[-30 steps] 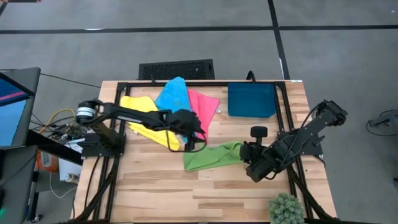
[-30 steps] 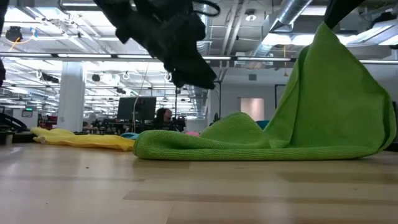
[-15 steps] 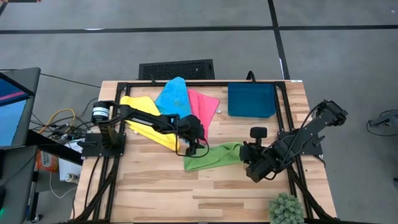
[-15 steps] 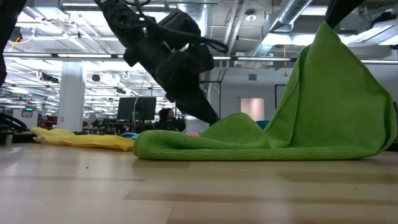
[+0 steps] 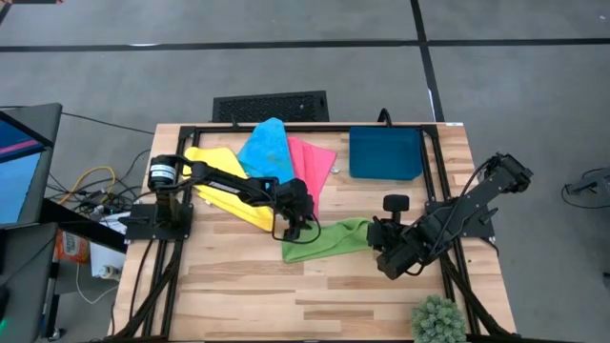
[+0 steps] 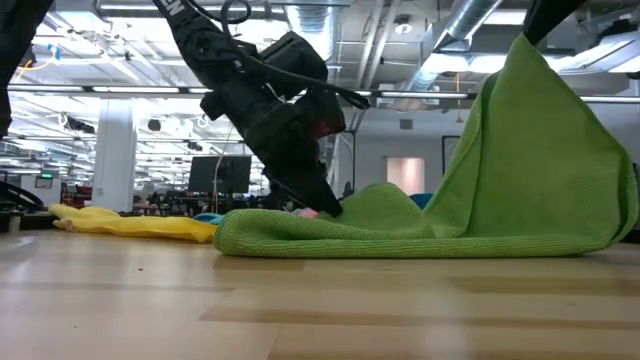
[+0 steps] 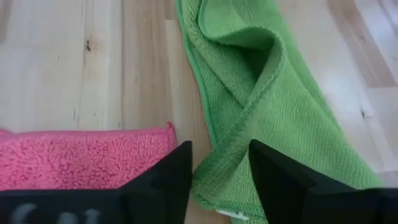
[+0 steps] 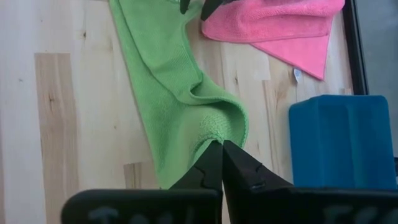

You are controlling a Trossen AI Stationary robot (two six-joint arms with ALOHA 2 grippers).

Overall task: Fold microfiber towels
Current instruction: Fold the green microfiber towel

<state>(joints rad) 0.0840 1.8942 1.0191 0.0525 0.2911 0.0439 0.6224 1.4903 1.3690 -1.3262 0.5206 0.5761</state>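
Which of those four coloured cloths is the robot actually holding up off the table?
The green towel. The right gripper pinches one end and lifts it, while the yellow, blue and pink ones lie flat, ungripped.

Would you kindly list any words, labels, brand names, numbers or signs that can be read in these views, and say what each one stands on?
None can be read.
A small white tag lies by the pink towel: too small to read.
The monitor beside the table shows only colour.
Green signs in the room beyond: blurred, not readable.
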